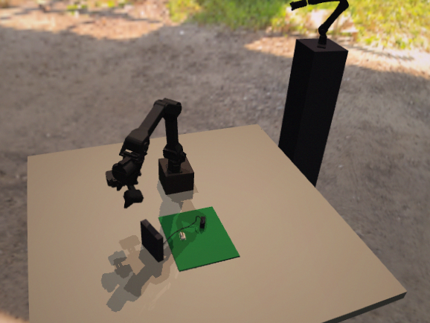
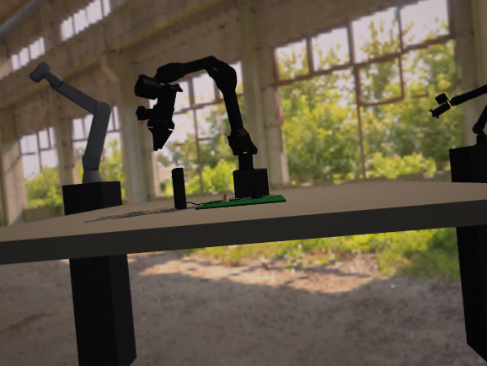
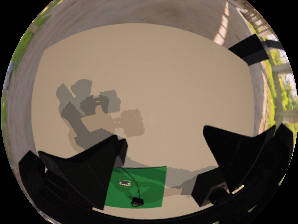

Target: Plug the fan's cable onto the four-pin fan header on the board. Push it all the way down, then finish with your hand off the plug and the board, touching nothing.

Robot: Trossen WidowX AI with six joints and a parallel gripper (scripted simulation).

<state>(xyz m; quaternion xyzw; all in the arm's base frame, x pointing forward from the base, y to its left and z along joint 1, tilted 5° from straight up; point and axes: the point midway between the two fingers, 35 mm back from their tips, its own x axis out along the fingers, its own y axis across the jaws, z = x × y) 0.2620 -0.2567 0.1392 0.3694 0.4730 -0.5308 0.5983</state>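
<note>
The green board lies flat on the table. The small pale header sits on it towards the fan's side. The cable's black plug is on the board, apart from the header. A thin black cable runs to it from the fan, an upright black slab beside the board. The fan is partly visible in the wrist view. My gripper is open and empty, high above the table, on the fan's side of the board.
The tan table carries my arm's dark base block behind the board. My arm's shadow falls across the table and board. Black pillars stand beyond the table, bearing other arms.
</note>
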